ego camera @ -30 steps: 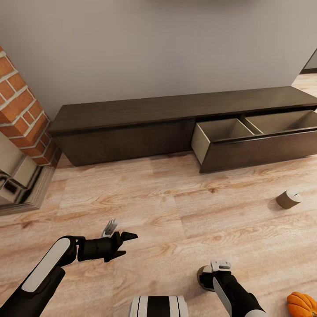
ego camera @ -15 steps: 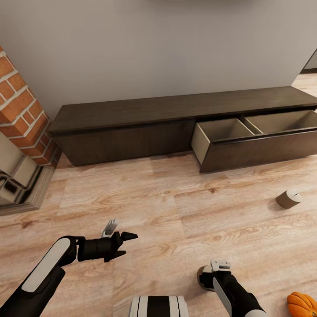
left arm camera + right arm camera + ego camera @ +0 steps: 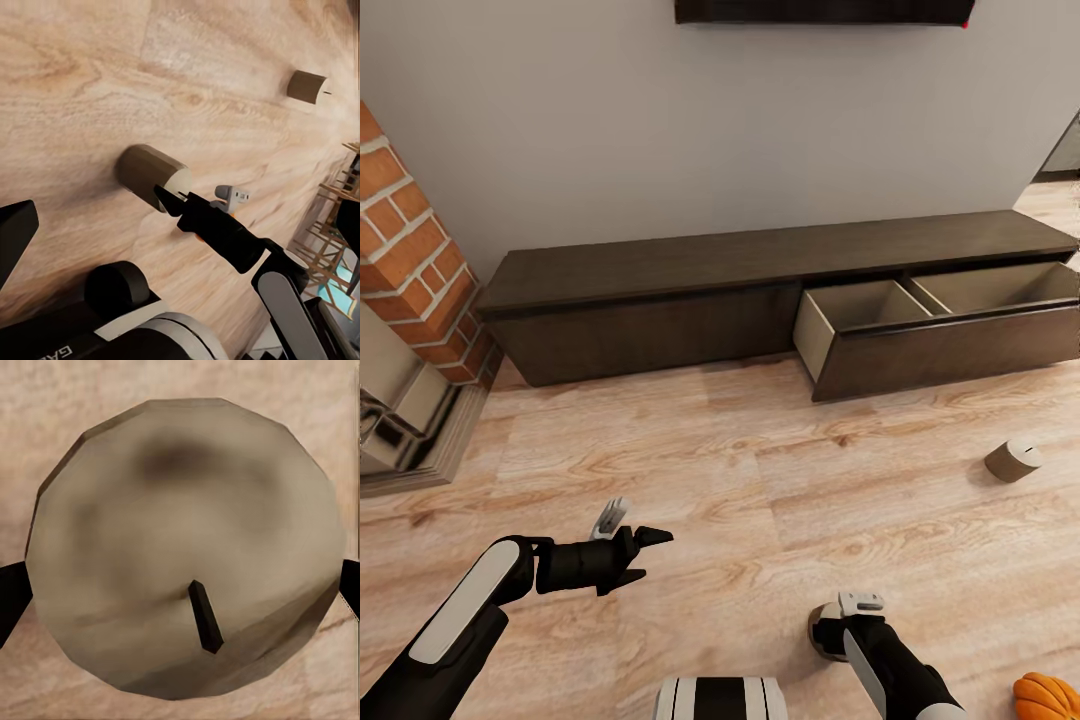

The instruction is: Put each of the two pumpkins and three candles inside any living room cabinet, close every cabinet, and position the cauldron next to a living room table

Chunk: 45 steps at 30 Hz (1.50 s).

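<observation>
floor (image 3: 690, 440): open | cabinet (image 3: 760, 290) drawer (image 3: 920, 320): open, unobstructed

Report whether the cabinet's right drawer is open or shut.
Open: the right drawer juts from the cabinet, showing empty pale compartments.

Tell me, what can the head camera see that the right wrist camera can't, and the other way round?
The head view takes in the long dark cabinet with its right drawer pulled open, a brick fireplace, a second candle lying on the floor, a pumpkin at the corner, and the left gripper. The right wrist view gives the close-up: the candle's round top and dark wick between the fingertips. Both share that candle and the wood floor.
</observation>
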### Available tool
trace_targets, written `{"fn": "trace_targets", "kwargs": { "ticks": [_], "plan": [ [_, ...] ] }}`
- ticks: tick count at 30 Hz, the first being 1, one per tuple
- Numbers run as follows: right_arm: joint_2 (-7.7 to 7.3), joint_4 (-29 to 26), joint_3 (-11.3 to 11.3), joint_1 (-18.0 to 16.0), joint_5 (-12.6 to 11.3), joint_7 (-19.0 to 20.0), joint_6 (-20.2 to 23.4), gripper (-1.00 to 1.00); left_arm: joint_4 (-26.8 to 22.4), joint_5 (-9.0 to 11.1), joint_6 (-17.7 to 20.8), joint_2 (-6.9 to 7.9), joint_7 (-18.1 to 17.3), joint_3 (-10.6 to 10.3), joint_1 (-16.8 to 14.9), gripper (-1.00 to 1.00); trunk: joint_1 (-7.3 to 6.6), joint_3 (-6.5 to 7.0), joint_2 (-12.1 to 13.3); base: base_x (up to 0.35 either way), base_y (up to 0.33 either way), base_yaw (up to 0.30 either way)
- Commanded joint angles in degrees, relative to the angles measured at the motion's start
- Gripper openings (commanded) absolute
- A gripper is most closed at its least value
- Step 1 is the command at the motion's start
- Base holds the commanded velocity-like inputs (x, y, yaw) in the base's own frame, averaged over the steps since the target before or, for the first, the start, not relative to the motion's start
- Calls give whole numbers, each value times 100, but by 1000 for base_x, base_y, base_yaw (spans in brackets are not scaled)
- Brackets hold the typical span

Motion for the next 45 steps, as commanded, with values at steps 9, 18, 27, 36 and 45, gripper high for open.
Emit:
{"fn": "trace_targets", "kwargs": {
  "ticks": [9,18,27,36,45],
  "plan": [
    [-1,-8,16,0,-60,-43,26,-100,-5,58,-3,4,57,-6,-3,100,-24,196,11,0,0,0],
    [2,-99,18,0,-50,-28,38,-100,15,30,-15,11,73,10,-3,100,-47,395,23,0,0,0],
    [2,-115,26,0,-37,-18,85,-100,64,-35,-25,13,130,19,-3,100,-70,595,35,0,0,0],
    [-1,-140,25,0,-39,-9,126,-100,72,-39,-21,26,136,25,-3,100,-93,794,47,0,0,0],
    [2,-428,34,0,-50,4,396,-100,75,-39,-20,24,136,23,-3,100,-117,993,59,0,0,0]
  ]
}}
